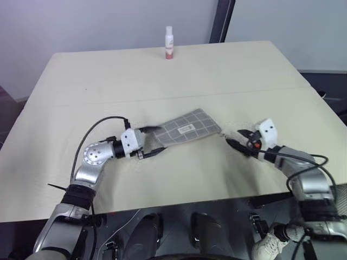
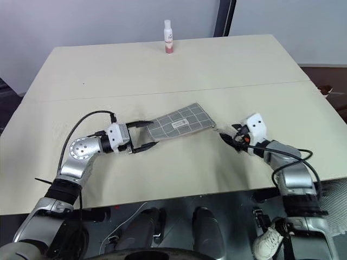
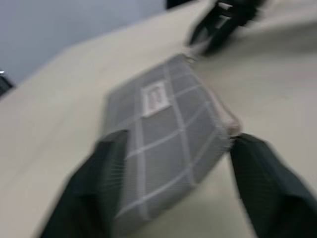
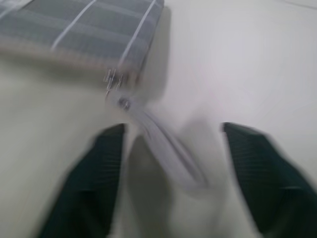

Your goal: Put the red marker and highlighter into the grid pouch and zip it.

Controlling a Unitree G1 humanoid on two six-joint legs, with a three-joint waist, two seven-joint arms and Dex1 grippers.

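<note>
Beige table (image 1: 162,81) against a pale wall, dark upright at 12 o'clock behind it. White bottle (image 1: 168,43) w/ reddish base stands at the far edge, well apart from everything else.

Hard to make out: both wrist views are smeared. I can't see the red marker or highlighter, so can't say if they're inside. Label text on the pouch patch unreadable; bottle print likewise.

Grid pouch (image 1: 187,129): flat grey fabric, white grid lines, small white label patch near its middle. It's in the air above mid-table, long axis running from about 8 to 2 o'clock. Zip edge looks closed along what I can see; zipper pull (image 4: 166,148) trails off the corner at the 3 o'clock end, also in the air.

Left gripper (image 2: 142,135): jaws wide, one finger either side of the pouch's 8 o'clock end, not clamping it.

Right gripper (image 2: 232,140): jaws wide, nothing held, just beside the pull at the pouch's 3 o'clock end; pull lies between the fingers (image 4: 94,178) in the wrist view.
</note>
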